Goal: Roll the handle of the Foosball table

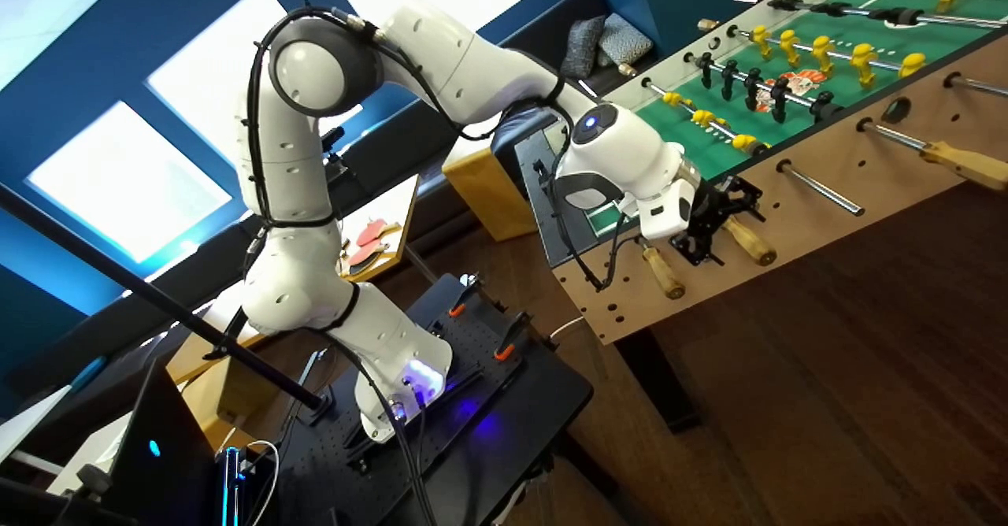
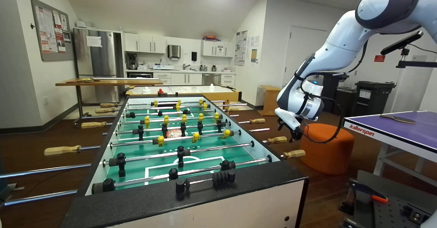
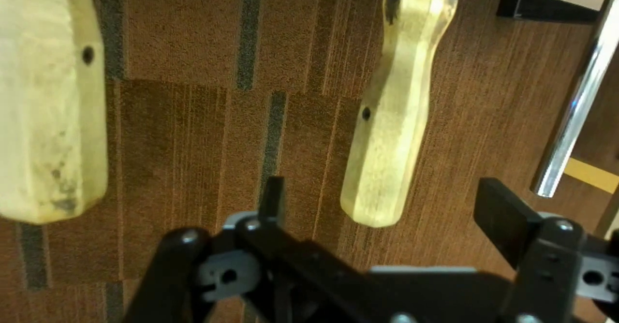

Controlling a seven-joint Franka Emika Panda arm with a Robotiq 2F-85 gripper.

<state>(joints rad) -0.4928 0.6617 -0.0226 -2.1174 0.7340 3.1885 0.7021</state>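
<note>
The Foosball table shows its light-brown side [image 1: 622,298] and black end rim [image 2: 239,187] in the exterior views, with a green pitch and yellow and black figures. A tan wooden handle [image 3: 394,120] hangs in the middle of the wrist view; it also shows in both exterior views [image 1: 750,242] [image 2: 277,139]. My gripper [image 3: 382,195] is open and empty, one finger to each side of this handle's free end, touching neither side. The gripper also shows beside the table in both exterior views [image 1: 739,236] [image 2: 286,132]. I cannot tell how deep the handle reaches between the fingers.
A second handle [image 3: 53,110] is close on the left, nearer the table's end [image 1: 663,272]. A bare metal rod [image 3: 580,95] sticks out on the right. An orange stool [image 2: 327,146], purple table [image 2: 403,127] and the robot's black cart [image 1: 543,431] stand nearby.
</note>
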